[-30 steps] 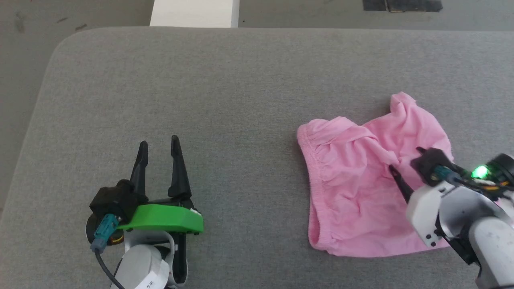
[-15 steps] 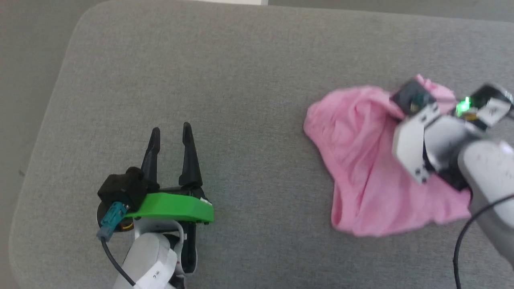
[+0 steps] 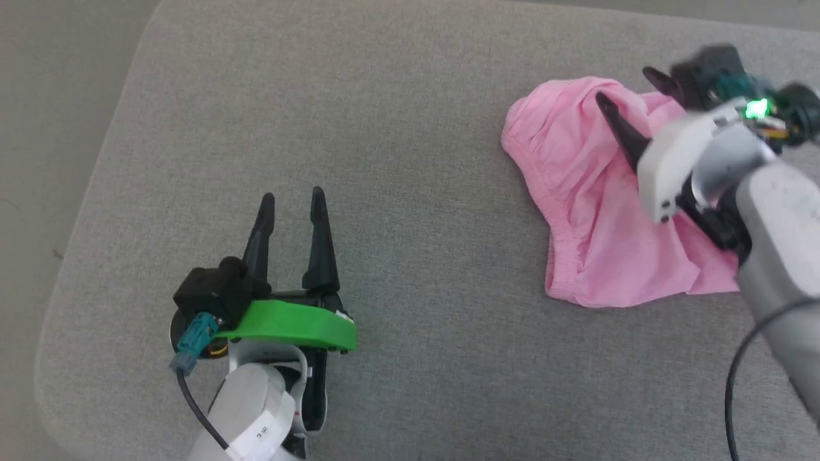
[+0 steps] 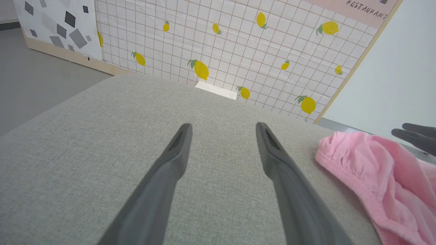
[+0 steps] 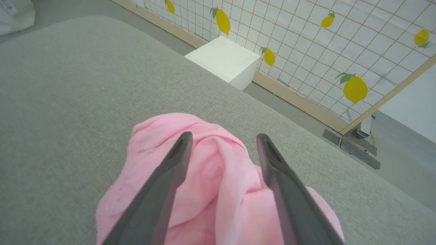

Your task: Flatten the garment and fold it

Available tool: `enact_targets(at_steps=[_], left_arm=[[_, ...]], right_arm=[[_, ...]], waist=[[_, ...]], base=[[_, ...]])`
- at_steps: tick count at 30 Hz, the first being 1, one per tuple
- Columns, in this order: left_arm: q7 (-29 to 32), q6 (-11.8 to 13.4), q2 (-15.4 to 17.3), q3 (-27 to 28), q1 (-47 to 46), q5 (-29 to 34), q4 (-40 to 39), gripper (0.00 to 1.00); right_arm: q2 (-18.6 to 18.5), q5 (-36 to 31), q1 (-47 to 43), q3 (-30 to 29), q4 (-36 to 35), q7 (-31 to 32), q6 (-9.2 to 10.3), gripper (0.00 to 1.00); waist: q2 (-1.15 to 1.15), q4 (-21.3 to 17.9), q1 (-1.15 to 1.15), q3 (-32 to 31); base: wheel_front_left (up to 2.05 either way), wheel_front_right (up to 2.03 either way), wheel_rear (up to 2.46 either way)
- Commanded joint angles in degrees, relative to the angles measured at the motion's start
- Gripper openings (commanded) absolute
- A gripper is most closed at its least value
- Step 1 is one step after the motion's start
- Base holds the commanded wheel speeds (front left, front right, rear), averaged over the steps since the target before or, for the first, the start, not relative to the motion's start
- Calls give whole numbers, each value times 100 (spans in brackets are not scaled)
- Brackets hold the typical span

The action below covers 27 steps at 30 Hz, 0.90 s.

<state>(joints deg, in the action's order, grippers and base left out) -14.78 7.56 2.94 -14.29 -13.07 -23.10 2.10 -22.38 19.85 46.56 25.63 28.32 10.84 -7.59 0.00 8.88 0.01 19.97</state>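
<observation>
Right end effector (image 3: 623, 84) hangs open and empty over the bunched-up pink shorts (image 3: 589, 211) on the counter (image 3: 384, 128), probably lining up a grab to spread them. Left end effector (image 3: 293, 193) sits open, well apart.

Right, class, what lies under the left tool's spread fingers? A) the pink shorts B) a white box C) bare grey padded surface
C: the left tool stands open over the bare grey padded surface, while the pink shorts lie apart, off to its right.
</observation>
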Motion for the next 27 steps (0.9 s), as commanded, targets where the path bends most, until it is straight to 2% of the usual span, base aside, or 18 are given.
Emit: enact_targets(at_steps=[1,7,12,15,21,27], left_arm=[[-22,-51,-6,-38,26,47,35,100],[-22,-499,-6,-479,117,215,328,100],[100,-911,-1,-1063,-15,412,989,100],[375,-1046,33,-1311,-178,517,1395,100],[891,-1106,135,-1484,-388,573,1856,100],[1314,-1202,206,-1610,-626,548,2041,100]], right_arm=[[11,82,-315,-156,-102,-235,10,100],[297,33,-1831,-1335,-1139,-1064,10,100],[799,-390,-3138,-2121,-2184,-1125,10,100],[1179,-630,-3796,-2441,-2693,-1073,10,100],[1680,-799,-4447,-2690,-3104,-973,10,100],[1838,-773,-4535,-2635,-3219,-975,10,100]], waist=[[0,-181,-1,-229],[0,-638,-1,-607],[0,-1093,-1,-758],[0,-1382,-1,-796],[0,-1845,-1,-772],[0,-2088,-1,-658]], base=[[0,0,0],[0,0,0],[0,0,0],[0,0,0],[0,0,0],[0,0,0]])
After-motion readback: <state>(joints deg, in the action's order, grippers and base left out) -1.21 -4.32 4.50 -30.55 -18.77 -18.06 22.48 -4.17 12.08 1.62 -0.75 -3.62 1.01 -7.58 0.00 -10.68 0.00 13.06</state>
